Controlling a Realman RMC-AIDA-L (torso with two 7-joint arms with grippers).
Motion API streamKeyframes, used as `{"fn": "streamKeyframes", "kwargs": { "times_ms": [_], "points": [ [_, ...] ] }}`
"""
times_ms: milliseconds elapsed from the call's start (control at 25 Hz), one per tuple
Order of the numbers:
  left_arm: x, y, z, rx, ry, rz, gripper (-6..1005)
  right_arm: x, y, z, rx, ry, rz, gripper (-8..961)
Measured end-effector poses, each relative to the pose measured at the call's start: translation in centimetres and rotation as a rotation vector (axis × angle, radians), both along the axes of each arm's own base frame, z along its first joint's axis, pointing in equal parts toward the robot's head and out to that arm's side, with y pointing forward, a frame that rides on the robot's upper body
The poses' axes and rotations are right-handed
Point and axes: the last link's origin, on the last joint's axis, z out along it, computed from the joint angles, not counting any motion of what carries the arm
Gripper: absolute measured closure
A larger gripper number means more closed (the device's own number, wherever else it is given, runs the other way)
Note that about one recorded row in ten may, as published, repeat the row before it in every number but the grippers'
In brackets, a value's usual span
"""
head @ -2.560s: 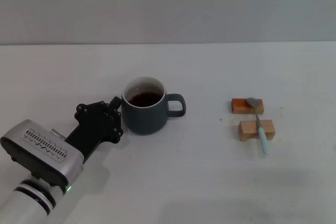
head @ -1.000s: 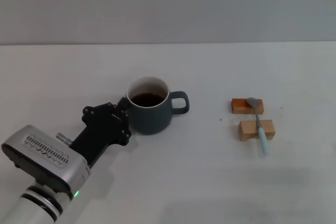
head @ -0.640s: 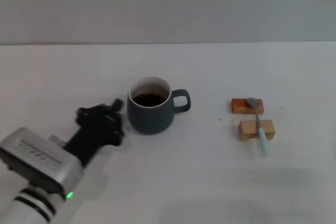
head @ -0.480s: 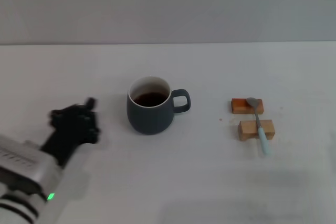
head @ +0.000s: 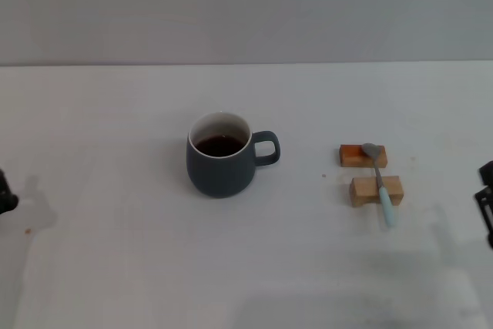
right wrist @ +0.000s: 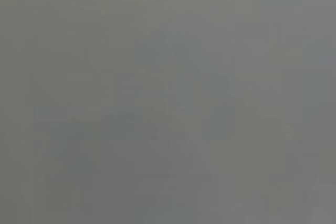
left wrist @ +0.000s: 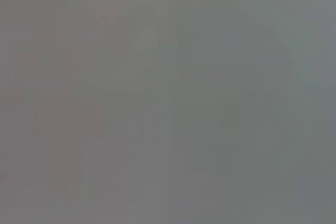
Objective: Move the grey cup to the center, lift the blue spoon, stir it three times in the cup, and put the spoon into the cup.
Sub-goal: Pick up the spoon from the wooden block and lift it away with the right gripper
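We see the squat slate-grey ceramic cup (head: 221,163) standing near the white desk's (head: 115,267) centre, that step seemingly done. The slim pale-blue-handled metal spoon (head: 379,183) lies across two small wooden blocks (head: 375,189) at the cup's three o'clock, unlifted. The left tool (head: 5,193) and right tool (head: 487,196) barely show at the edges; we cannot tell their spread.

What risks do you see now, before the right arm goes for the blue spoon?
1. The blue spoon lies across two small wooden blocks, overhanging the near one; a poor grasp might tip it off or shift a block.
2. The grey cup holds dark liquid, so stirring could splash it on the white table.
3. The right gripper is barely in view at the table's edge, the left gripper likewise; the wrist views show nothing useful.
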Motion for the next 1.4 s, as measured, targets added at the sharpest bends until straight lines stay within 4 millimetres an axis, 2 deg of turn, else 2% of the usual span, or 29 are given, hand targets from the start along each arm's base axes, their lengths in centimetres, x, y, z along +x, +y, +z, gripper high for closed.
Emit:
{"fn": "streamKeyframes", "kwargs": {
  "times_ms": [400,1400],
  "points": [
    [-1.1,-0.1,0.4,-0.018,-0.025,0.029,1001,-0.2,0.2,-2.1,-0.142,-0.033,0.009,246],
    [-1.4,0.5,0.3,-0.04,-0.003,0.041,1001,0.6,2.1,-4.3,-0.291,-0.077,-0.07,245]
  ]
}}
